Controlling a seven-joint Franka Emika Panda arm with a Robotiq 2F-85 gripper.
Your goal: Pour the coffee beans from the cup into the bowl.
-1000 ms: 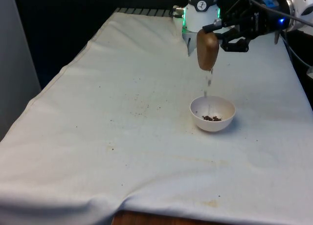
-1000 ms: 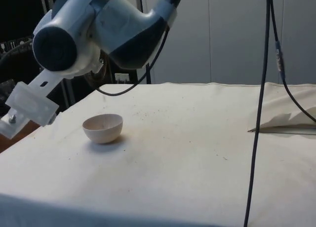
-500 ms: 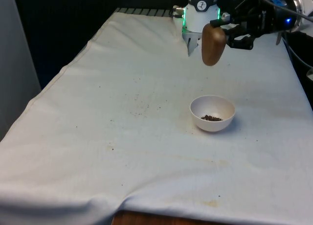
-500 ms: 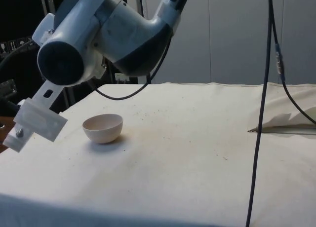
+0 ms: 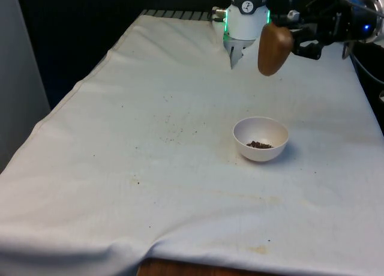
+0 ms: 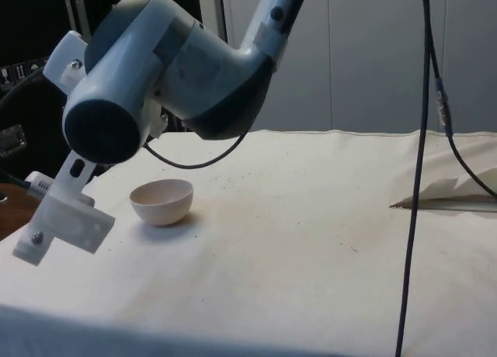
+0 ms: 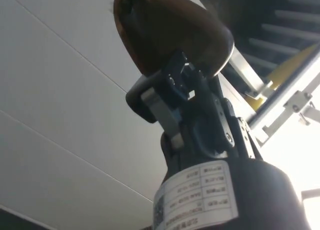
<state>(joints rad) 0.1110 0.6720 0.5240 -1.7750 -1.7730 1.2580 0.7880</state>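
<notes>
A brown wooden cup (image 5: pixel 274 48) hangs tipped in the air, above and behind the white bowl (image 5: pixel 261 138), toward the front view's right. My black gripper (image 5: pixel 292 35) is shut on the cup from the right. In the wrist view the fingers (image 7: pixel 159 107) clamp the cup (image 7: pixel 170 30) at its rim, and its inside looks dark. A small heap of coffee beans (image 5: pixel 259 145) lies in the bowl's bottom. No beans are falling. In the side view the bowl (image 6: pixel 161 200) stands on the cloth behind my arm's big white joint (image 6: pixel 155 77).
Dark specks (image 5: pixel 171 131) dot the white cloth to the front view's left of the bowl. A black cable (image 6: pixel 411 186) hangs down in the side view, with a fold of cloth (image 6: pixel 450 192) behind it. The table's edge runs well away from the bowl, to the front view's right.
One second ago beans streamed from the cup into the bowl. The stream has stopped, and the cup has risen and moved to the front view's right, away from over the bowl.
</notes>
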